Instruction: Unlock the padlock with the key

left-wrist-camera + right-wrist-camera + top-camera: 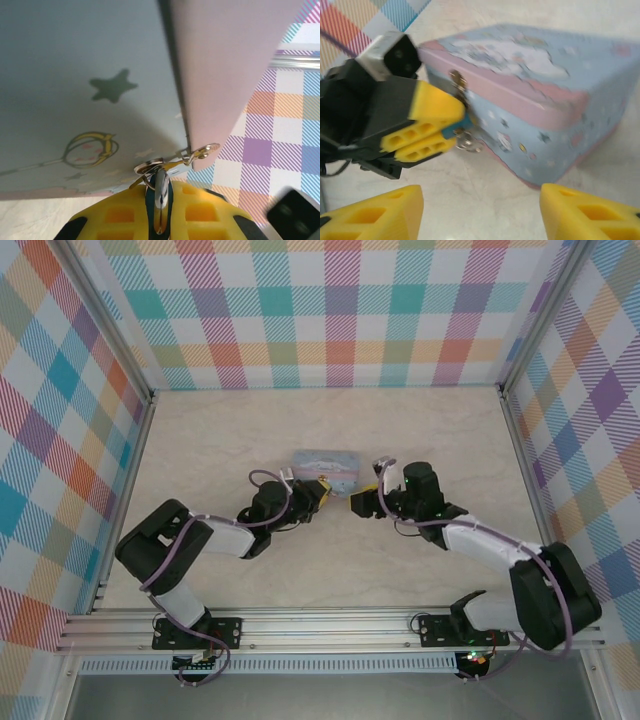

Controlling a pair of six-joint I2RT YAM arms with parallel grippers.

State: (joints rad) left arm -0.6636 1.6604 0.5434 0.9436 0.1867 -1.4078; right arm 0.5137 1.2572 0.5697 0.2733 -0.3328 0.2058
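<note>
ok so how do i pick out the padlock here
Find the pastel-blue tin in the middle of the table, then the latch on its pink-rimmed front. The padlock is the tiny teal block there, pinched between the left end effector's yellow fingers. It's far smaller and darker than the tin, with a silver ring attached.

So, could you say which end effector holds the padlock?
The left end effector, shut on the padlock beside the tin; the right end effector is open.
</note>
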